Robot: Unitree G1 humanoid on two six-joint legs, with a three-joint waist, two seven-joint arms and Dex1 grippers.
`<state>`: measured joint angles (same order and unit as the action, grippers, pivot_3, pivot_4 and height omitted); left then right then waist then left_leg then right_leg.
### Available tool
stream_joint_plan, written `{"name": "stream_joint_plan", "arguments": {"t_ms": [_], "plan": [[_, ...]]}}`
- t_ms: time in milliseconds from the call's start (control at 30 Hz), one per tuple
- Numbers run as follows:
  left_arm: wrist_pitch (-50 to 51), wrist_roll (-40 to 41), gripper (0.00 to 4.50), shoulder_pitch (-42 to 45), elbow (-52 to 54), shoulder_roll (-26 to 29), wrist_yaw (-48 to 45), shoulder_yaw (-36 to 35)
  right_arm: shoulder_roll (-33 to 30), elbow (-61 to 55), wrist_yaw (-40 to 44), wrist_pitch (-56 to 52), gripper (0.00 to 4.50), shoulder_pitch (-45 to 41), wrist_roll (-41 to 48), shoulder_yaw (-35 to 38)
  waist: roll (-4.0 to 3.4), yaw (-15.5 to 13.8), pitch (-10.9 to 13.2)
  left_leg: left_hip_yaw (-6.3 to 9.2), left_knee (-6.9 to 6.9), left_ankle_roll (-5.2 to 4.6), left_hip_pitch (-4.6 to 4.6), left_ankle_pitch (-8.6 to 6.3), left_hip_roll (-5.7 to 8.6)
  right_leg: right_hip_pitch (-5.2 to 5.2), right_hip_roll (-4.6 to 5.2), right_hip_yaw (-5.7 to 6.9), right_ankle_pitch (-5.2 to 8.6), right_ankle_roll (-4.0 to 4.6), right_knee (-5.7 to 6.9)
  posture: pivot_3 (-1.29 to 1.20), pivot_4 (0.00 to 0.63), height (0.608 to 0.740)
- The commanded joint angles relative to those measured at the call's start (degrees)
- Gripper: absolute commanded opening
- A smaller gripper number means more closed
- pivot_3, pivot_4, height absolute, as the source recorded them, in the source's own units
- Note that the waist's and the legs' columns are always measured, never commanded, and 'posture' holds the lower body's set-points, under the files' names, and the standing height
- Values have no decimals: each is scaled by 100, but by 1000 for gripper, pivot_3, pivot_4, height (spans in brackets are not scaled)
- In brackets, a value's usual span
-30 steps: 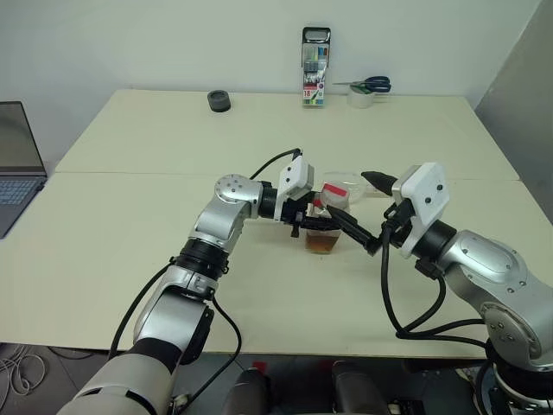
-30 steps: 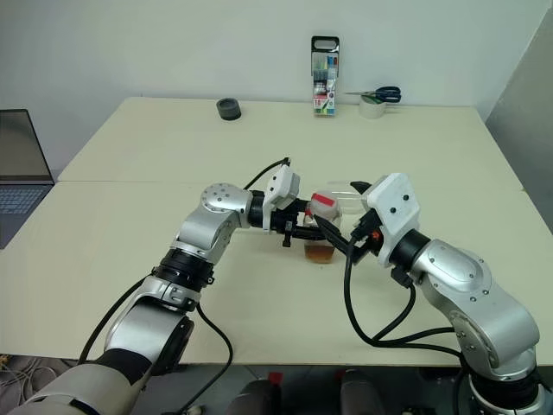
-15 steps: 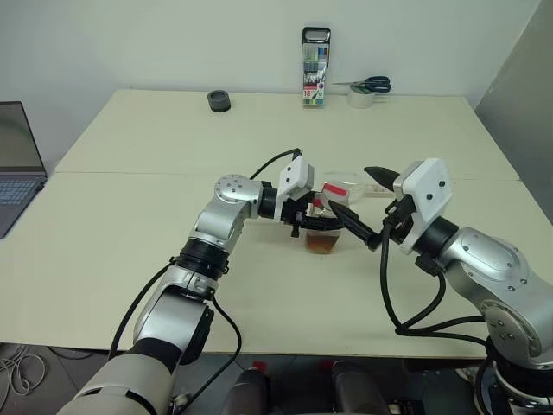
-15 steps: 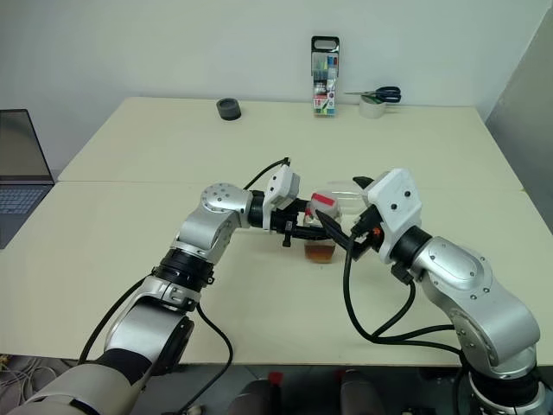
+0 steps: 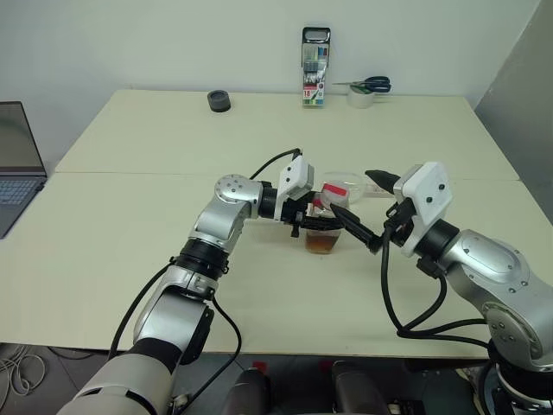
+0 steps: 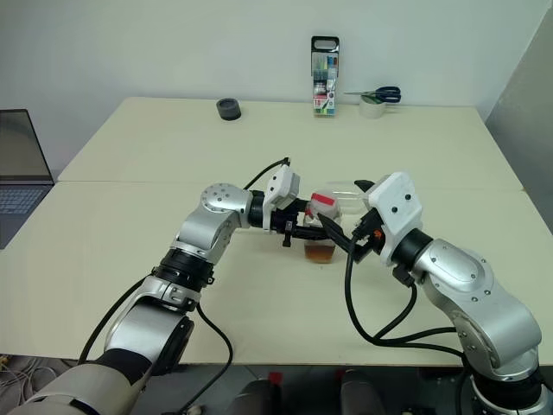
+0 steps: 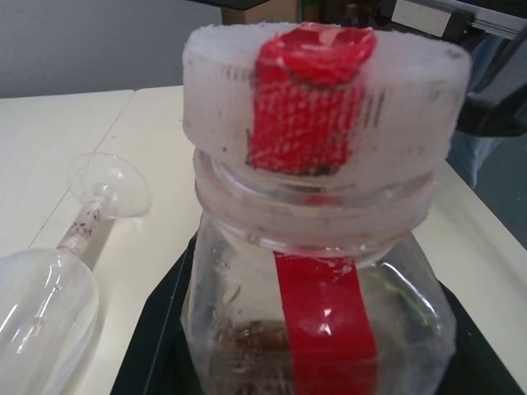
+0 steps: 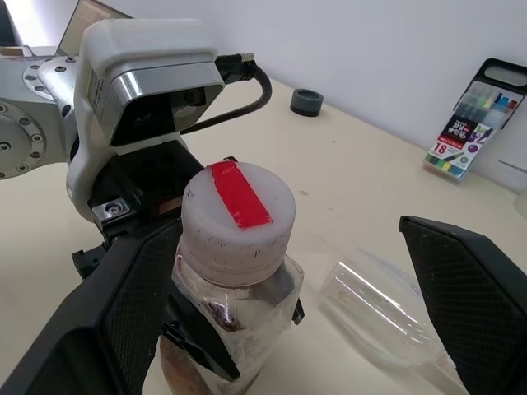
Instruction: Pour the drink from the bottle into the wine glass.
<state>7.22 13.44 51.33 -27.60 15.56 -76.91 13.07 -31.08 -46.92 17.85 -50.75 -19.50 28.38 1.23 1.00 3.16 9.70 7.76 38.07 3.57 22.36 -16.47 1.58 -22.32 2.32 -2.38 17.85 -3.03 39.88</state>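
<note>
Take the bottle (image 5: 326,226) as your landmark: it stands upright on the counter (image 5: 130,225), near the middle of its front half. Its cap is white with a red tape strip across the top, and a red strip runs down its side. The drink (image 5: 322,244) sits as a shallow amber layer at its bottom.

Your left tool (image 5: 309,221) comes in level from the bottle's left and is clamped on the bottle's body just under the cap.

Your right tool (image 8: 272,321) has its two black fingers (image 8: 115,304) spread wide apart, one on either side of the bottle's cap, not touching it.

The wine glass (image 8: 375,309) lies on its side on the counter just behind the bottle, its bowl close to the bottle and its stem and foot pointing away from it.

Well behind the bottle, at the counter's far edge, you see a marker pack (image 5: 315,79), a tape roll with scissors (image 5: 367,86) on it, and a small black ring (image 5: 219,101). Far to the bottle's left is a laptop (image 5: 17,164).
</note>
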Motion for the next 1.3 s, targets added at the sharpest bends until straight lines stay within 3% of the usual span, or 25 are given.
{"name": "stream_joint_plan", "arguments": {"t_ms": [33, 800, 1300], "plan": [[-42, 108, 1761, 43, 228, -17, -10, -105, -19, -260, 63, 42, 4500, -44, 170, 239, 0, 0, 0, 0, 0, 0, 0, 0, 0, 0, 0, 0, 0, 0, 0, 0, 150, 740], [-57, 106, 1761, 60, 227, -30, 7, -111, -140, -172, 147, -170, 4500, -312, 831, 411, 0, -1, 0, 0, 0, -10, 0, -6, -1, 0, 0, -1, 0, 0, 0, 0, 150, 740], [-31, 118, 1761, 34, 274, -40, 12, -108, -202, 193, 80, -23, 4500, -759, 402, -47, 0, 0, 0, 1, 0, -9, 0, -5, -1, 0, 0, 1, 0, 0, 0, 0, 150, 740]]}}
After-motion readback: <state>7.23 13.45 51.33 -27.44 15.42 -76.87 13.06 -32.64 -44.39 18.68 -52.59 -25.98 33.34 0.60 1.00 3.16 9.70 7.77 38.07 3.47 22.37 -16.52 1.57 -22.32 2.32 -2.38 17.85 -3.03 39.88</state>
